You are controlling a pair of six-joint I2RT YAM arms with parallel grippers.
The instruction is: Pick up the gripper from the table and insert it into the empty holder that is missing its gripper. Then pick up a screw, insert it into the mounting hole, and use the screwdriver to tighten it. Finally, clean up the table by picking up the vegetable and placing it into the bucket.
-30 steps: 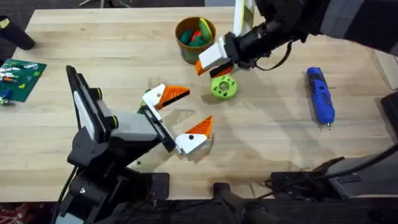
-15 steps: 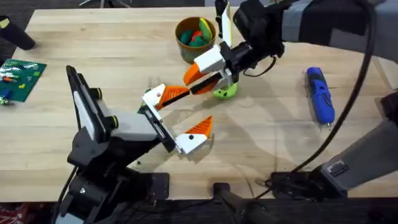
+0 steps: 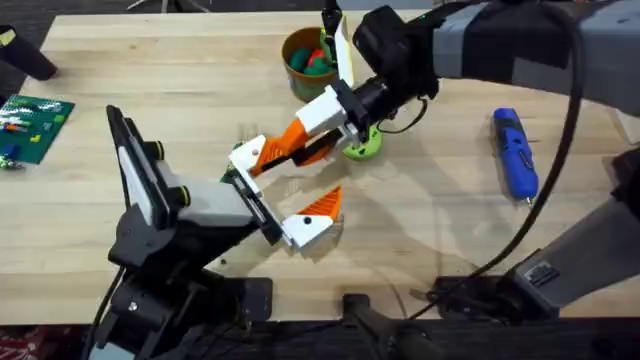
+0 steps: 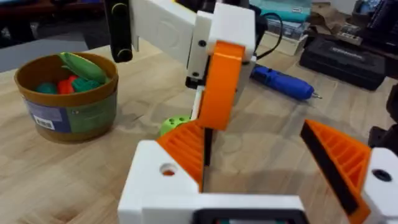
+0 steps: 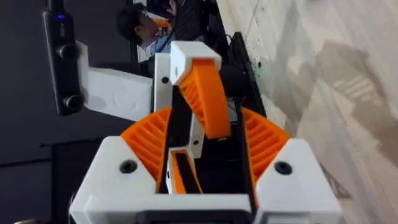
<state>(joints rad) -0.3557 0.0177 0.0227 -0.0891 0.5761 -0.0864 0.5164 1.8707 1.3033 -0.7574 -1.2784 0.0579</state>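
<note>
The gripper [image 3: 262,152], an orange wedge with a small white end, sits at the far end of the holder [image 3: 255,200], the black cross bar of the left arm. A matching finger [image 3: 312,215] sits at the bar's near end, so my left gripper [image 3: 312,172] [image 4: 249,127] stands wide open. My right gripper [image 3: 292,143] [image 5: 205,118] reaches across, open, its pads [image 5: 146,142] either side of the orange wedge [image 5: 208,93]. The blue screwdriver [image 3: 515,152] [image 4: 283,82] lies at the right. The bucket [image 3: 297,85] [image 4: 68,115] holds vegetables [image 3: 318,62].
A lime-green disc with holes [image 3: 362,145] [image 4: 173,124] lies under the right arm, next to the bucket. A green circuit board [image 3: 30,125] sits at the table's left edge. Bare wood lies between the disc and the screwdriver.
My right gripper has swung from beside the bucket, down and left past the green disc, onto the orange finger at the holder's far end. The left arm has not moved.
</note>
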